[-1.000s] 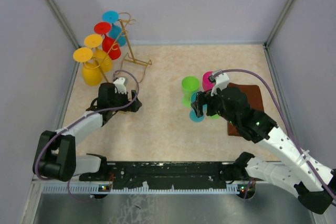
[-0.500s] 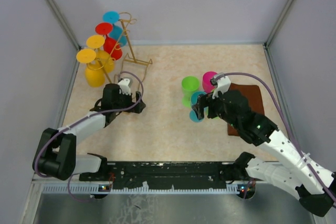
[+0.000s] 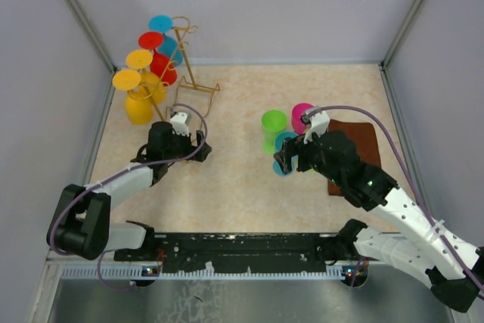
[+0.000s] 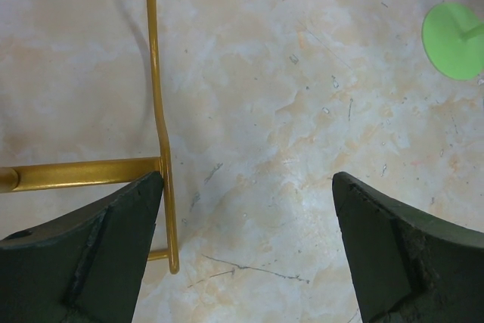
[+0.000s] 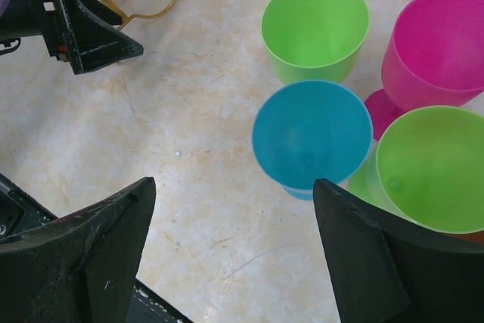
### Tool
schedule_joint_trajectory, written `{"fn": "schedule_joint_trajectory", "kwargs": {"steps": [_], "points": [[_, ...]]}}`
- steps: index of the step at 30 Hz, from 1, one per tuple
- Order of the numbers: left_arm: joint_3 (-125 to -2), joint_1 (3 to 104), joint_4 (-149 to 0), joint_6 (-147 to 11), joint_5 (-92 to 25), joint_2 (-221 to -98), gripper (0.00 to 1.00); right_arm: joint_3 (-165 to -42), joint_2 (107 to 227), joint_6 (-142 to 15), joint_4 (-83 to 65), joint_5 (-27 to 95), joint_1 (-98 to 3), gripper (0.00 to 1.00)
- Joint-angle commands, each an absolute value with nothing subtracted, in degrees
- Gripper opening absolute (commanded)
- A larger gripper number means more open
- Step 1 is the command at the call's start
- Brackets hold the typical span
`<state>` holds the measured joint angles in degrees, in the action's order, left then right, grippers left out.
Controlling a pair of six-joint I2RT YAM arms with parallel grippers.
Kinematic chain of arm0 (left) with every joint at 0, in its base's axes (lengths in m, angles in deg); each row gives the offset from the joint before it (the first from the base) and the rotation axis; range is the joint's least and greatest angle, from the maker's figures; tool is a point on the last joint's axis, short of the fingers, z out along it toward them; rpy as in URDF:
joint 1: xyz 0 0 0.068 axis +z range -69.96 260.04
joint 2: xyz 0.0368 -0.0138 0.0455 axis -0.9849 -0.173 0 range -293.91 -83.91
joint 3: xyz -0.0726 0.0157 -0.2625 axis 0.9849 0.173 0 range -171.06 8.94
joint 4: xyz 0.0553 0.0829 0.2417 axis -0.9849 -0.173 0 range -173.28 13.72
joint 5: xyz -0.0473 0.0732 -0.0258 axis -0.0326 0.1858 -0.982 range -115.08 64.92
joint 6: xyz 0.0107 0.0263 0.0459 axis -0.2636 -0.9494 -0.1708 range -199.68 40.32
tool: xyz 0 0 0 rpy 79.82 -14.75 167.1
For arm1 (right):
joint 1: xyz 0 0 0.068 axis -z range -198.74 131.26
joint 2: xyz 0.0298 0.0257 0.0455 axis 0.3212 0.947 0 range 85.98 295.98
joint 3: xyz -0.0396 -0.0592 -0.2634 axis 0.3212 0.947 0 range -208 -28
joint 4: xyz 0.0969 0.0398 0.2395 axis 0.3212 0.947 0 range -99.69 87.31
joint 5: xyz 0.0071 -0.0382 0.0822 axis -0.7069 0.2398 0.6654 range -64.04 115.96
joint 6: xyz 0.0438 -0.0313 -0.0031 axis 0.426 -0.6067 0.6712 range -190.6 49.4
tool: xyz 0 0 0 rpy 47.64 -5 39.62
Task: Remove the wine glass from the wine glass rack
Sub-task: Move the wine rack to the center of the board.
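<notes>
The golden wire wine glass rack (image 3: 185, 58) stands at the far left, with two yellow wine glasses (image 3: 138, 109), a red one (image 3: 162, 69) and a blue one (image 3: 170, 47) hanging upside down on it. My left gripper (image 3: 200, 149) is open and empty, low over the table just in front of the rack's base wire (image 4: 155, 96), which runs beside its left finger (image 4: 91, 255). My right gripper (image 3: 283, 160) is open and empty, hovering beside a standing blue glass (image 5: 310, 138).
Upright on the table right of centre are a green glass (image 5: 315, 28), a pink glass (image 5: 435, 47) and a second green glass (image 5: 431, 168). A brown mat (image 3: 359, 138) lies to the right of them. Grey walls close in left, right and back.
My left gripper has slid a little to the right along the rack's base. The hanging glasses have shifted slightly. My right gripper has eased back a touch from the standing glasses.
</notes>
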<state>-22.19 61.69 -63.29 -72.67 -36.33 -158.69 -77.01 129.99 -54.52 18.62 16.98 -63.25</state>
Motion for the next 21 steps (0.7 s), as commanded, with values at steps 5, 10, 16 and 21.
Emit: {"fn": "schedule_joint_trajectory", "kwargs": {"steps": [5,10,16,21], "points": [[-22.26,59.21,-56.82,-66.26,-41.85,-163.10,0.97,-79.87,129.66,-54.79,18.46,15.15,-63.50,0.85],[-23.74,56.04,-56.82,-65.39,-41.98,-165.43,0.97,-80.53,129.00,-53.52,20.32,13.73,-63.48,0.85],[-25.97,52.63,-57.85,-64.61,-38.13,-166.41,0.96,-80.01,128.00,-52.21,20.86,12.29,-63.47,0.85],[-27.62,49.12,-58.29,-63.64,-35.27,-166.94,0.97,-80.00,128.31,-52.16,20.96,11.67,-63.47,0.86]]}}
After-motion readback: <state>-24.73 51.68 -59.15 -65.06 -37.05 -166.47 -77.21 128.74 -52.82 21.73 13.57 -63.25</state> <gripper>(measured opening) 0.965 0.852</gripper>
